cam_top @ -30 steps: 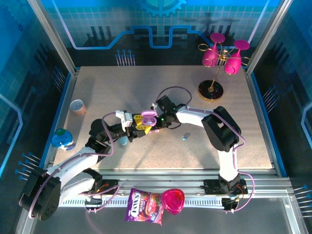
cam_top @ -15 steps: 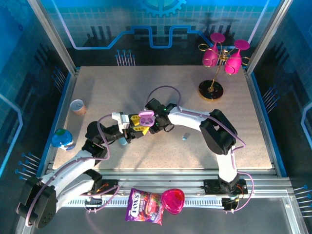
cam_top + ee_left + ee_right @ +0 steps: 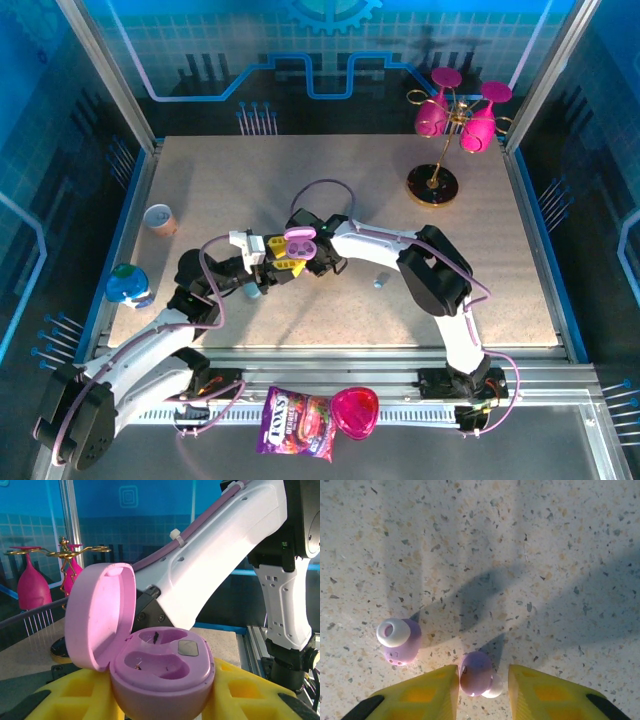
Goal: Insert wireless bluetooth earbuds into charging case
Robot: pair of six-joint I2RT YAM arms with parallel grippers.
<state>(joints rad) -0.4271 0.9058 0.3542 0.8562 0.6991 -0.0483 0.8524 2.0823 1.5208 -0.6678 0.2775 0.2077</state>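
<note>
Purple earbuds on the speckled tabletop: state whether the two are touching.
Apart. The right wrist view shows bare tabletop between the left purple plastic earbud and the right purple plastic earbud, which lies inside the right end effector.

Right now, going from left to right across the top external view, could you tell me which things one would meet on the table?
small cup → light blue earbud → stand of pink glasses
</note>
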